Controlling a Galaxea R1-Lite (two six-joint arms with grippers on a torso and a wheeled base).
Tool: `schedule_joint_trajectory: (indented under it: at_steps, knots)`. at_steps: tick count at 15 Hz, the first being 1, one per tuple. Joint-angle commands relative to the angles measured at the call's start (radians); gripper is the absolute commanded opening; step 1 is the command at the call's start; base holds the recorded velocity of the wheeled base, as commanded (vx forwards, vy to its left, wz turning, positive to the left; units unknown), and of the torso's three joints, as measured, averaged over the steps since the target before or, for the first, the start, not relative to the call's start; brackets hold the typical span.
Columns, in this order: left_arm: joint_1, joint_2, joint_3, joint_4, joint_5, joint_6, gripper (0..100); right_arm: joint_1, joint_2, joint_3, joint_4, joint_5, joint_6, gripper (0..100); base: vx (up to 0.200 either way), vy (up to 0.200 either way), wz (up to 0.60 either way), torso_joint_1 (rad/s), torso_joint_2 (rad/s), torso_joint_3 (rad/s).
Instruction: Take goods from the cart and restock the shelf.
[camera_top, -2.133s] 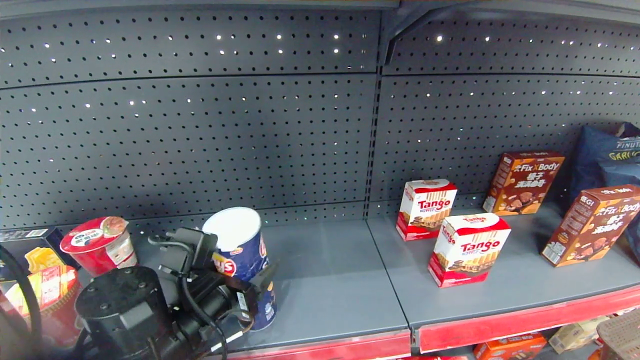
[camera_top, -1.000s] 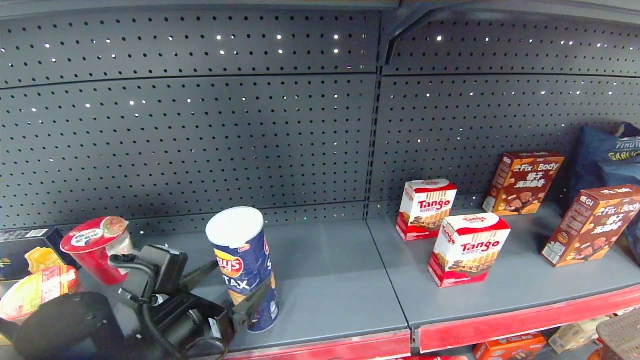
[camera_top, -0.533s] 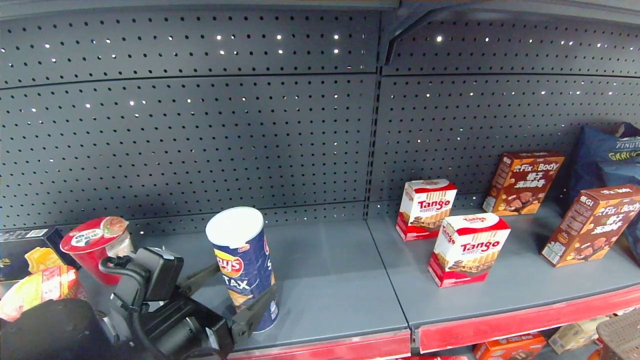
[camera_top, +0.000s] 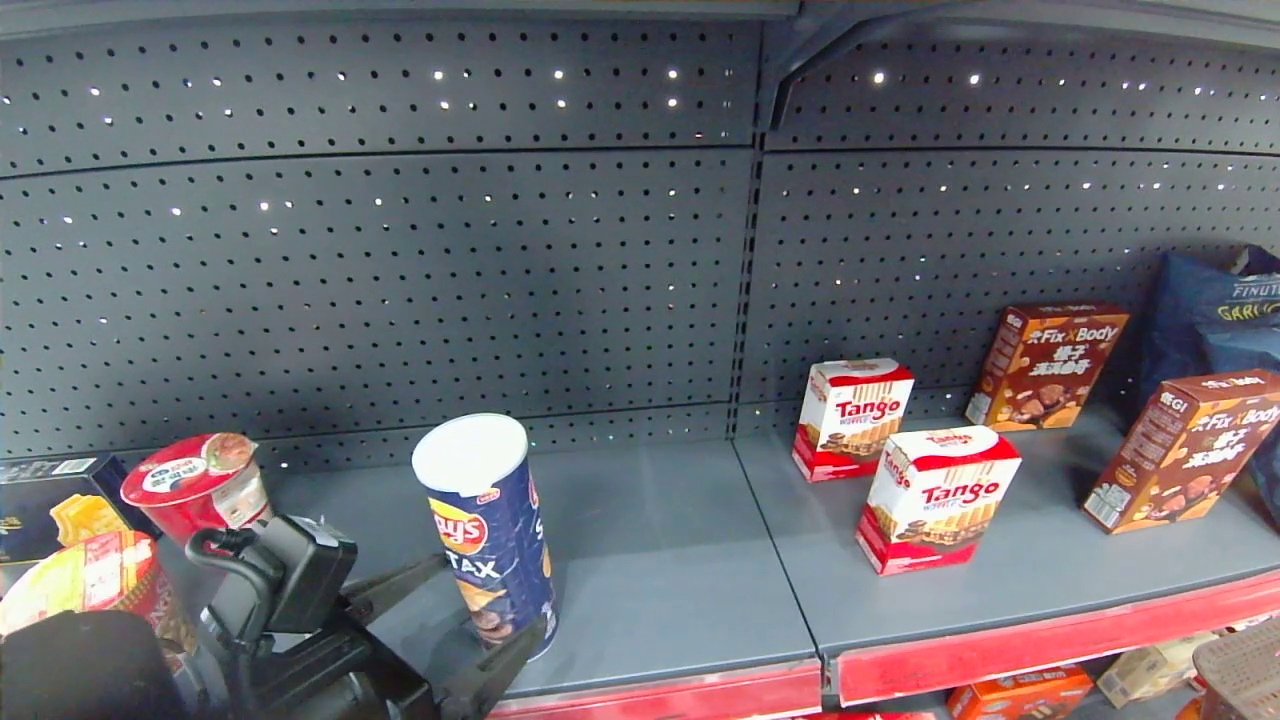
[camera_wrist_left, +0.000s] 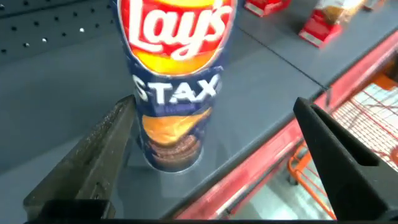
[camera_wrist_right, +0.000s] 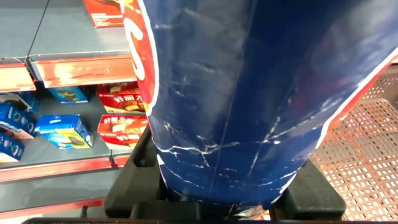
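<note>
Standing upright near the front of the grey shelf (camera_top: 650, 560), the blue chip canister (camera_top: 487, 535) with its white lid serves as the reference for everything else. The left gripper (camera_top: 493, 595) sits low on the canister's front-left side with its claw released: one finger (camera_top: 400, 580) lies to the canister's left and the other reaches toward its base from the front, both apart from its wall. The left wrist view shows the same spread, with bare shelf around the canister's foot. Left of the canister stands a red noodle cup (camera_top: 195, 490), and further left a dark box (camera_top: 50, 500) and a red-and-yellow packet (camera_top: 85, 580). To the canister's right, well apart, are two white-and-red wafer boxes (camera_top: 852, 417) (camera_top: 938, 498), then two brown boxes (camera_top: 1045, 365) (camera_top: 1180, 450), and dark blue bags (camera_top: 1210, 300) farthest off. Behind the canister rises the perforated back panel (camera_top: 400, 280). In front of it runs the shelf's red edge (camera_top: 1000, 650), and past that edge the left wrist view shows the red wire cart (camera_wrist_left: 373, 109). The right gripper (camera_wrist_right: 224, 208) is clenched around a crinkled dark blue packet (camera_wrist_right: 236, 93) with red marking, over lower shelves holding red boxes (camera_wrist_right: 121, 127) and blue boxes (camera_wrist_right: 62, 130).
</note>
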Motion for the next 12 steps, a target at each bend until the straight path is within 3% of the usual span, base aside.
schedule_joint_trajectory:
  at_steps: [1, 12]
  knots:
    - [-0.007, -0.066, -0.010, 0.015, -0.013, 0.000, 100, -0.002, 0.000, -0.001, 0.000, 0.001, -0.001, 0, 0.000, 0.000, 0.00, 0.000, 0.00, 0.000]
    - [-0.013, -0.066, -0.030, 0.016, -0.041, -0.002, 100, -0.003, -0.014, 0.002, 0.004, -0.001, -0.001, 0, 0.000, 0.000, 0.00, 0.000, 0.00, 0.000]
